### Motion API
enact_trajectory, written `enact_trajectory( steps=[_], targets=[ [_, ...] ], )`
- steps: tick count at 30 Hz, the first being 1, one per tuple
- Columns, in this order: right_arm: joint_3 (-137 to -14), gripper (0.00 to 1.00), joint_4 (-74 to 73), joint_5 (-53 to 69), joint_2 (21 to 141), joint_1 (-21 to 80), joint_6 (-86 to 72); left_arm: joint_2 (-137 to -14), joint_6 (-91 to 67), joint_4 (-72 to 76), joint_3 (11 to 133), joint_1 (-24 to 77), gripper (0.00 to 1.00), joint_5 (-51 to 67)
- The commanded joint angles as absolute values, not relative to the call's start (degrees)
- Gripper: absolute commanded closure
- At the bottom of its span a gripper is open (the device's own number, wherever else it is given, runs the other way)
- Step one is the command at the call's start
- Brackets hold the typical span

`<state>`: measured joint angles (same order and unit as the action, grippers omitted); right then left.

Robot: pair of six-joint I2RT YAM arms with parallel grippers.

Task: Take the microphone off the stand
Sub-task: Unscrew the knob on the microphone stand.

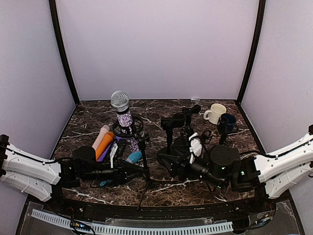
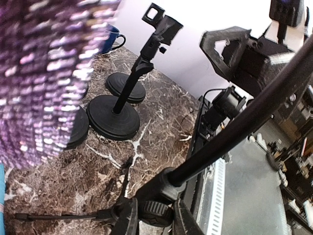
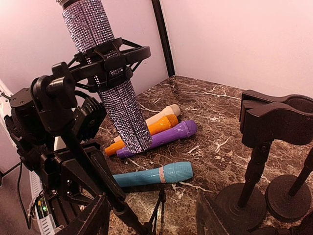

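Observation:
A microphone [image 1: 121, 108] with a silver head and glittery purple body stands upright in the black shock mount [image 1: 129, 127] of a tripod stand [image 1: 145, 155]. My left gripper [image 1: 141, 172] is low at the stand's foot, shut on the stand's hub [image 2: 157, 214] where the pole meets the legs. The glittery body [image 2: 44, 73] fills the left wrist view's left side. My right gripper [image 1: 182, 166] hangs open just right of the stand. In the right wrist view the microphone [image 3: 117, 105] sits in its mount [image 3: 105, 61], and my right gripper [image 3: 154, 220] holds nothing.
Cream [image 3: 164, 115], orange [image 3: 146, 129], purple [image 3: 164, 137] and teal [image 3: 154, 175] microphones lie on the marble behind the stand. Three empty clip stands on round bases [image 1: 172, 122] run from mid-table to the right. A cream mug [image 1: 215, 113] and a dark blue mug [image 1: 227, 122] sit back right.

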<state>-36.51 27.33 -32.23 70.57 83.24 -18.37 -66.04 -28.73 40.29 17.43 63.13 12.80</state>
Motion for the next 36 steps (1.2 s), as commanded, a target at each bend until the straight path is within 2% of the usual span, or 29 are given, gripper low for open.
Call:
enact_trajectory(
  steps=[1,17,36],
  targets=[
    [-37.53,0.39,29.9,-31.9,70.8,82.97,-19.07,-66.93,-39.8,39.83,14.4,64.34,0.9,20.63],
    [-37.18,0.39,29.98,-31.47,70.67,82.97,-20.09,-67.26,-50.71,42.96,13.1,64.25,0.9,21.44],
    [-40.48,0.35,30.3,-24.36,73.44,83.32,-17.15,-70.95,-52.83,46.47,10.17,61.32,0.9,21.43]
  ],
)
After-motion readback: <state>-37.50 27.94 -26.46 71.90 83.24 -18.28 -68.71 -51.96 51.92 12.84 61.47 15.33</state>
